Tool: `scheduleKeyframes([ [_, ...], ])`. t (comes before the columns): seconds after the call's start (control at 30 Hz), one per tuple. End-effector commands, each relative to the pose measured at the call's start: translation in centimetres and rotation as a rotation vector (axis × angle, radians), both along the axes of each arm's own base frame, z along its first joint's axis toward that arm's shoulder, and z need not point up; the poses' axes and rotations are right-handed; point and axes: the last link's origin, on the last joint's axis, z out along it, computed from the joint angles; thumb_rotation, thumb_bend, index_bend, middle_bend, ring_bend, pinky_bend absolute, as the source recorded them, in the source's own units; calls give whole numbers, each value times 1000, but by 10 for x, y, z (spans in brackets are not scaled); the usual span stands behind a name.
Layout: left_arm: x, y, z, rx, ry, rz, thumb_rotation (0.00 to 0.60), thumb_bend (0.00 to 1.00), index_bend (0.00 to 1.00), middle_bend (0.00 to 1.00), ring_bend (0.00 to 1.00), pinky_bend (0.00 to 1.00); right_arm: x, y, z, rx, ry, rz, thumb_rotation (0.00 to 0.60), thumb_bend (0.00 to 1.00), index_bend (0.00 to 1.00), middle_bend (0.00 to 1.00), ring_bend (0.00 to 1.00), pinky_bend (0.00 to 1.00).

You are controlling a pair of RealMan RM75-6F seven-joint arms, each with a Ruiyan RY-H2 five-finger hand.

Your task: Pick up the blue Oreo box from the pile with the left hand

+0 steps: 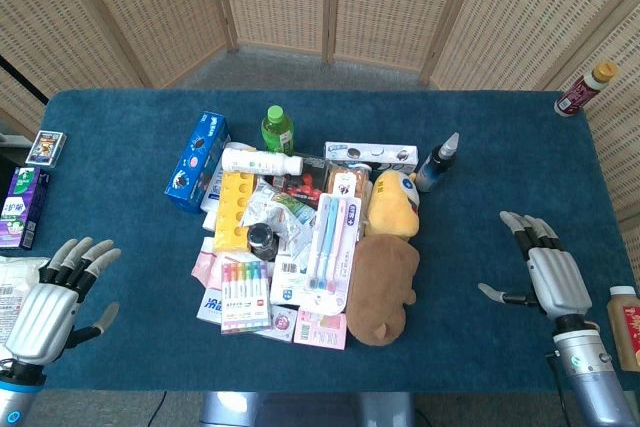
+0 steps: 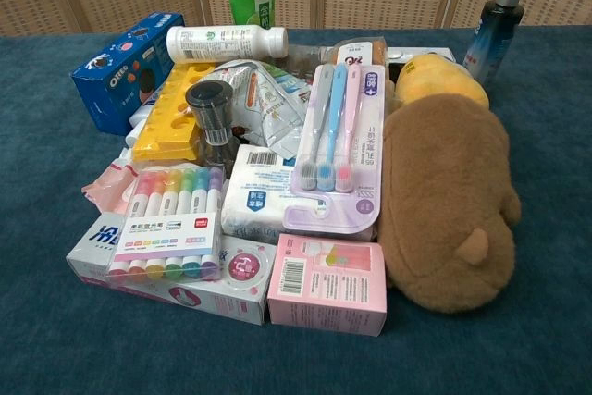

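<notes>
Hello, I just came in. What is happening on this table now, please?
A two-armed robot sits at a blue table with a pile of small goods in the middle. Both hands are open and hold nothing: the left hand rests near the table's left front, the right hand near the right front. The blue Oreo box it is meant to pick up lies untouched at the pile's far left edge, beside a white bottle and a yellow tray. No reach has begun.

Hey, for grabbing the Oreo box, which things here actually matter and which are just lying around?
Matter: blue Oreo box at the pile's left edge; left hand, open, holding nothing.

Just lying around: yellow tray, green bottle, white bottle, toothbrush pack, highlighter set, brown plush, spray bottle, right hand.
</notes>
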Motion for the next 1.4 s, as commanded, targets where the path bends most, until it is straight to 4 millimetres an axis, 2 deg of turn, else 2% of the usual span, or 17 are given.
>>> scheduleKeyframes([
  [0.03, 0, 0, -1, -4, 0, 1, 600, 406, 152, 158, 52, 0, -1, 0, 0, -1, -2, -1, 456, 0, 0, 94, 0, 0],
  [0.57, -4, 13, -1, -8, -10, 26, 600, 406, 146, 155, 52, 0, -8, 7, 0, 5, -32, -18, 452, 0, 0, 94, 0, 0],
  [0.73, -9, 22, -2, 12, -14, 64, 600, 405, 111, 145, 52, 0, -7, 5, -1, 10, -29, -17, 453, 0, 0, 94, 0, 0],
  [1.03, -14, 59, 2, 44, -91, 193, 600, 399, 1, 76, 52, 0, -8, 4, -3, 20, -33, -23, 453, 0, 0, 94, 0, 0],
  [1.23, -7, 89, 1, 60, -74, 234, 600, 373, 0, 36, 50, 0, -11, 7, 0, 14, -38, -30, 454, 0, 0, 94, 0, 0],
  [1.4, 1, 116, -8, 66, -67, 262, 600, 342, 0, 12, 39, 0, -11, 10, 3, 7, -44, -27, 454, 0, 0, 94, 0, 0],
])
